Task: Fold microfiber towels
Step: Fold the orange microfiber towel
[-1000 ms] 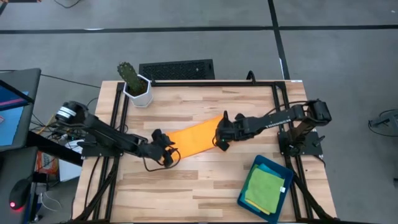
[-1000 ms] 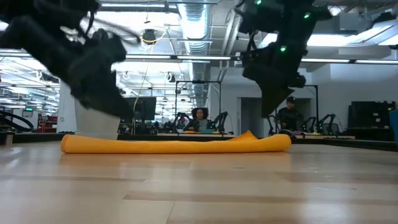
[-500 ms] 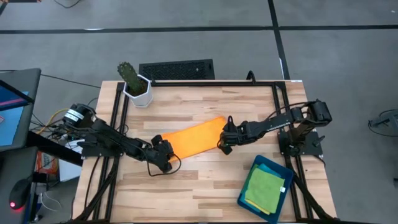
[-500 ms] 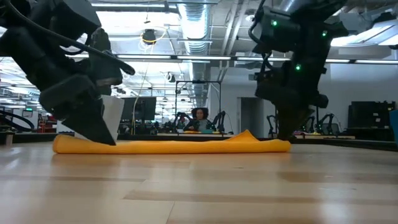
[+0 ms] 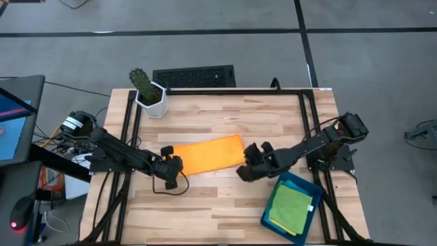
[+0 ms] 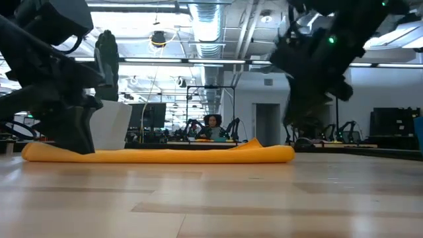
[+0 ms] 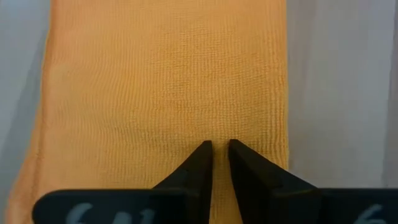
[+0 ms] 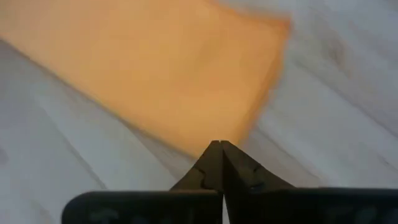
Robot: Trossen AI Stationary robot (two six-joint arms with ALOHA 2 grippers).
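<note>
One potted cactus [image 5: 144,87] at the table's [image 5: 225,205] far left corner. One left gripper [image 5: 172,167] — fingers nearly together, pinching the left end of the orange towel [image 5: 205,154]. One orange towel, lying flat mid-table. One right gripper [image 5: 247,171] — fingers closed, empty, just beside the towel's right end. One teal tray [image 5: 273,195] at near right, holding several towels, a green one on top [image 5: 287,208].

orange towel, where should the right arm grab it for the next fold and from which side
Probably the short end of the orange towel nearest the right gripper, approached from the right. The towel lies flat as a long folded strip, and the left gripper already pinches the opposite end.
</note>
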